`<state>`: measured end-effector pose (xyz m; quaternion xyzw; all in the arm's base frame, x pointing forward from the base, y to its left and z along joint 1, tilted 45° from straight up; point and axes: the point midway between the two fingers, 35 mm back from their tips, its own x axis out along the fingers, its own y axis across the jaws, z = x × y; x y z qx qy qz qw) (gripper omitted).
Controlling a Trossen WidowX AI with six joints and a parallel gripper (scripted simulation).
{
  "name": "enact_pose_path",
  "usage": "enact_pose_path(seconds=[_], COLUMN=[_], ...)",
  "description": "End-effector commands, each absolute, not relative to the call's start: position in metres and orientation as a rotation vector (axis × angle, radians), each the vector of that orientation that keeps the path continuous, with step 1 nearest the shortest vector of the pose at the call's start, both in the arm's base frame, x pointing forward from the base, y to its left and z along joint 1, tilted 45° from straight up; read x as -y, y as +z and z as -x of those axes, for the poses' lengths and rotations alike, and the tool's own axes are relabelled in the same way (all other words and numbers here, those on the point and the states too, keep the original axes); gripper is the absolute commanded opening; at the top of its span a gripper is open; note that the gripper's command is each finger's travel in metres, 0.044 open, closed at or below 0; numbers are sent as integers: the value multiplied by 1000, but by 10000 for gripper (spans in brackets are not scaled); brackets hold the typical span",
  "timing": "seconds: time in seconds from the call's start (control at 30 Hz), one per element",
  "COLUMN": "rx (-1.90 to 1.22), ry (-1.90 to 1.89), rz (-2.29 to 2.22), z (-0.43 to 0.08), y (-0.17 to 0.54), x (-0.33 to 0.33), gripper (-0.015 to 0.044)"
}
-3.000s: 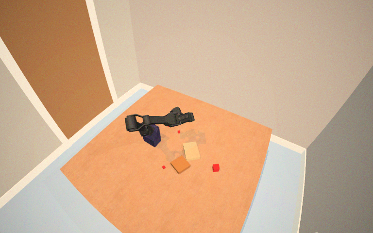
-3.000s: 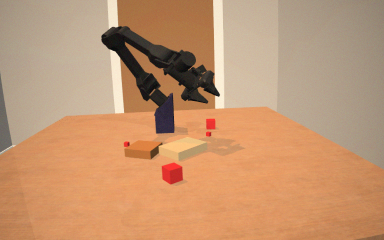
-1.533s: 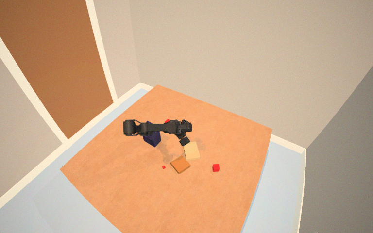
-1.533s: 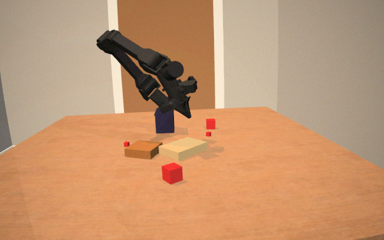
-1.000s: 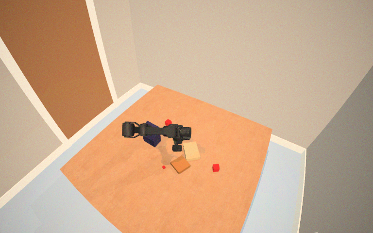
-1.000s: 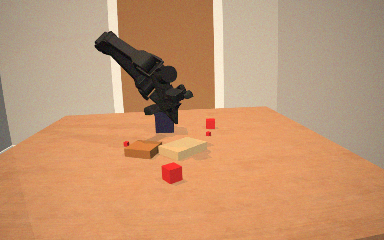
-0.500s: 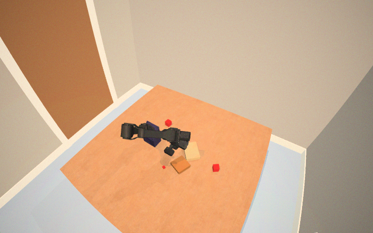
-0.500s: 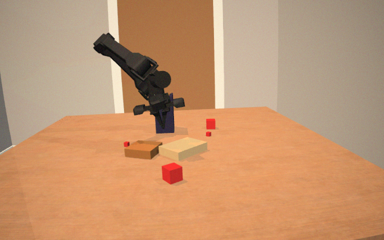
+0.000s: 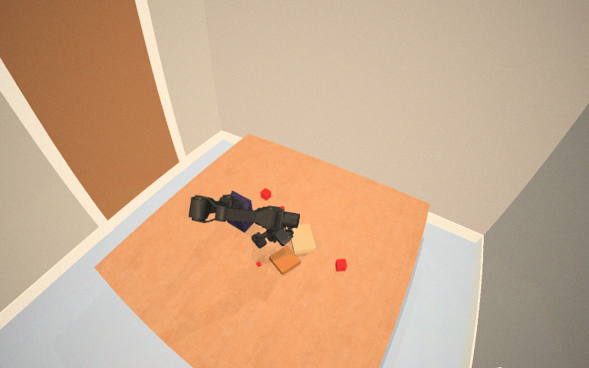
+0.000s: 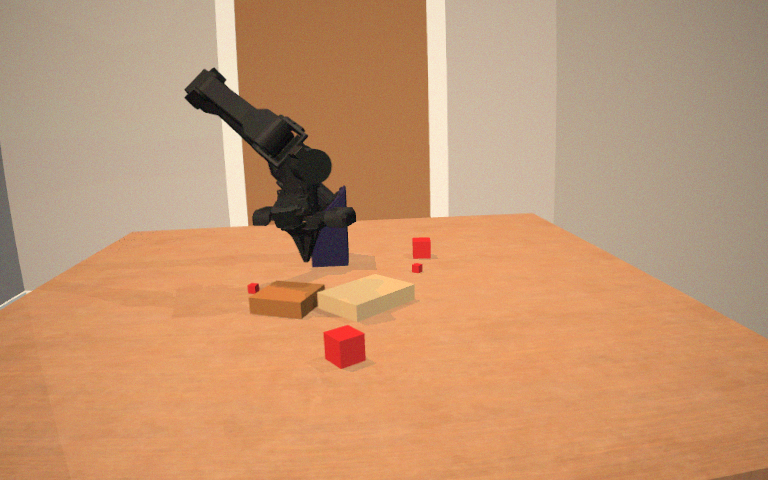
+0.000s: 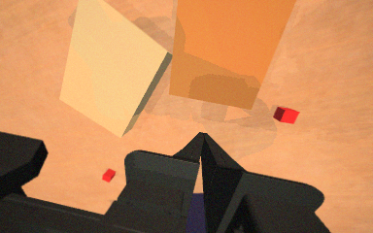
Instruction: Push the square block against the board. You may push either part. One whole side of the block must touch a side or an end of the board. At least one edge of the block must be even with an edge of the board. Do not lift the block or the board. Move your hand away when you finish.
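Note:
The orange-brown square block lies flat on the table. The longer, cream board lies flat beside it, turned at an angle to it. One board corner is very near the block's side, with a wedge-shaped gap opening between their sides. I cannot tell if that corner touches. My gripper is shut and empty. It points down, above the table on the navy base's side of both parts, touching neither. In the top view the arm hides its fingertips.
One large red cube stands on the side of the parts away from the base, another near the base. A small red cube is near the block; another is nearer the arm. The navy base stands behind.

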<state>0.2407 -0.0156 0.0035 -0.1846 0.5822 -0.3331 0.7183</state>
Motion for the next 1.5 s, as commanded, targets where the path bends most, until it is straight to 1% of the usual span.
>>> enact_pose_path(seconds=[0.0,0.2,1.47], rx=[-1276,-1274,-1273], ry=[-754,-757,-756], rz=[398,401,400], z=[-242,-246,-271], y=[3,-33,-26], x=[18,56,58], gripper=[0,0,0])
